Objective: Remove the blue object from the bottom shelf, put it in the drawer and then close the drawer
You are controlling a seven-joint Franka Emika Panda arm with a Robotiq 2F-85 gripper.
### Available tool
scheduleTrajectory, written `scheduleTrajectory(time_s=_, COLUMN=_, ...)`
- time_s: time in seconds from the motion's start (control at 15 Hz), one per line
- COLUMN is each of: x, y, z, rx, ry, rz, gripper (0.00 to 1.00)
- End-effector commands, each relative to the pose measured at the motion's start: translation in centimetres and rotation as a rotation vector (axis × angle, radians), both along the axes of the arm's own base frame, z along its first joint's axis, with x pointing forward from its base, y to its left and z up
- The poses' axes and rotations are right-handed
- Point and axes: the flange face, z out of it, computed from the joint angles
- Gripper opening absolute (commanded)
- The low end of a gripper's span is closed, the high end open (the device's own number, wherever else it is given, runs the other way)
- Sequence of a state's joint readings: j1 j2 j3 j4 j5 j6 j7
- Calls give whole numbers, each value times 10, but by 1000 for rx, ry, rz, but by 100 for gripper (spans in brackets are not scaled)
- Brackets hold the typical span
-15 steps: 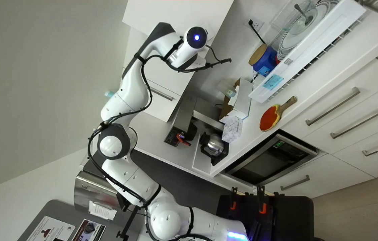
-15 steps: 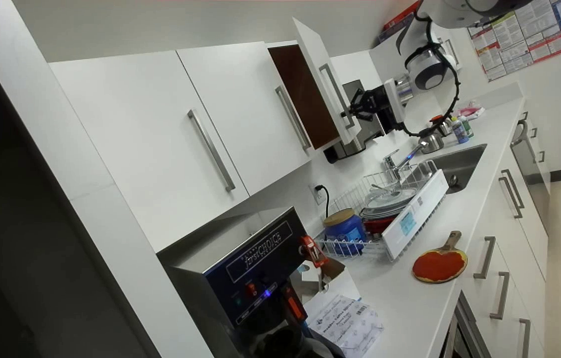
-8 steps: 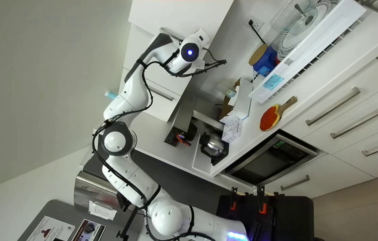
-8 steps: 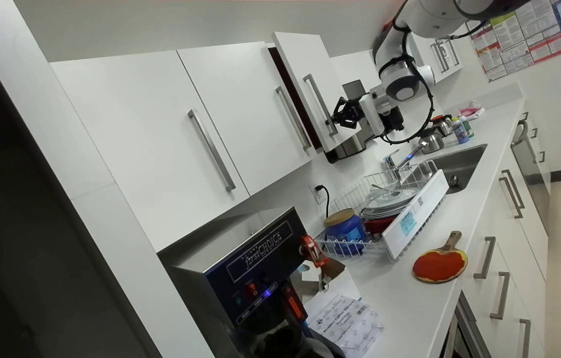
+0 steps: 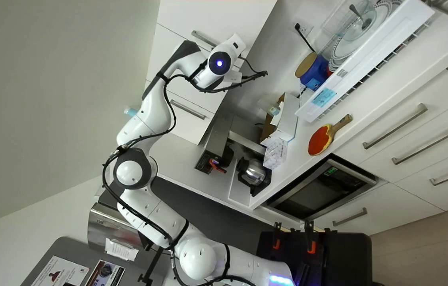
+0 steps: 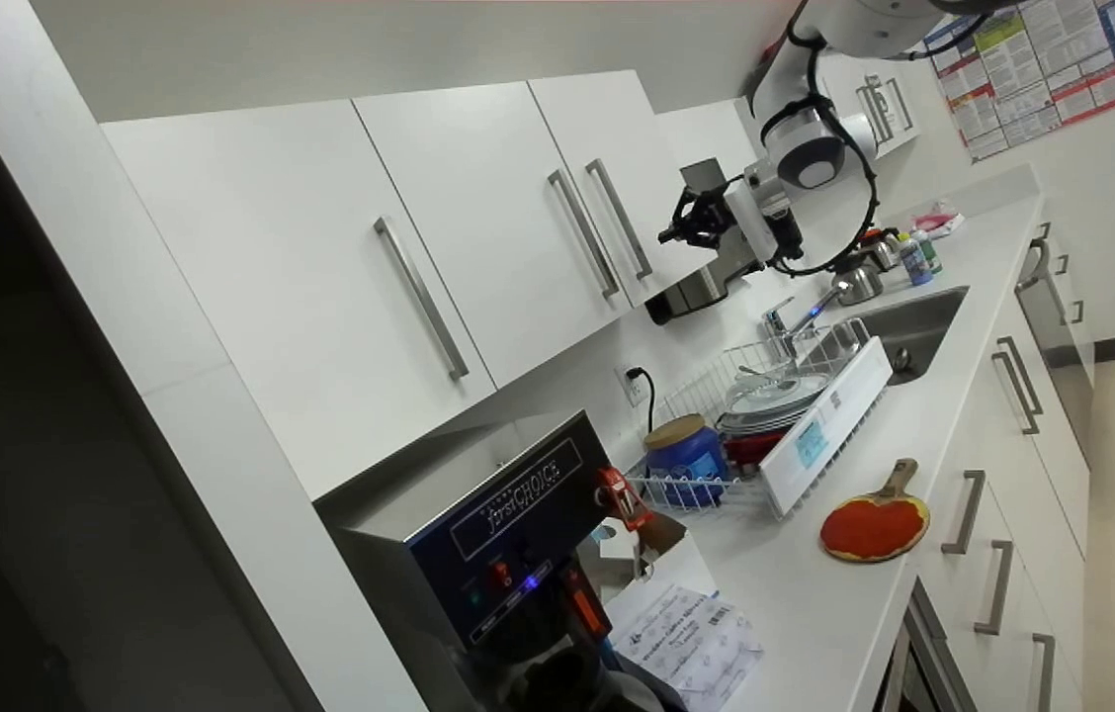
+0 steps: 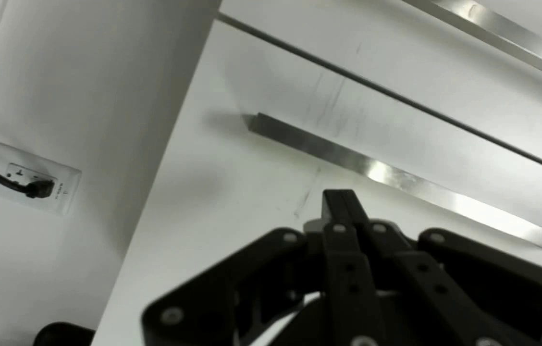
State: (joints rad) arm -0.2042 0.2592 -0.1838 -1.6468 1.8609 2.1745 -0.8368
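Cabinet door [image 7: 227, 206] smooth, streaked; handle [image 7: 415, 186] shiny metal; end effector [image 7: 340, 198] matt.

- My arm [image 5: 154, 206] is glossy white with dark grey collars [image 5: 147, 169].
- Black bands [image 5: 181, 235] strap a black cable [image 5: 122, 149] along it.
- I see a blue light [image 5: 219, 63] in one round dark cap [image 5: 219, 70].
- My gripper [image 7: 340, 204] is black with silvery screws [image 7: 172, 315].

Black hand [image 7: 343, 206]; white drawers [image 5: 430, 157]; blue tub [image 6: 684, 465]; yellow-rimmed red paddle [image 6: 872, 528].

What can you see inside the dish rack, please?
The dish rack holds a tan-lidded blue tub, stacked plates, clear dishware and something red; the white panel hides whatever sits low behind it.
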Motion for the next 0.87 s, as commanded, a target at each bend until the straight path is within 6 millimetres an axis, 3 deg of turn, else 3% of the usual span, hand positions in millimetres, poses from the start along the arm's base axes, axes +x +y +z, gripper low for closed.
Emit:
scheduleTrajectory(time_s=0.0, x=-54, y=-10, z=4, rx=-24, ry=81, rz=21, gripper=0)
scheduleTrajectory(time_s=0.47, x=-145, y=-37, z=-7, rx=-164, ry=343, rz=65, gripper=0)
scheduleTrajectory(time_s=0.8, x=-184, y=-48, z=-11, rx=-215, ry=437, rz=104, gripper=0)
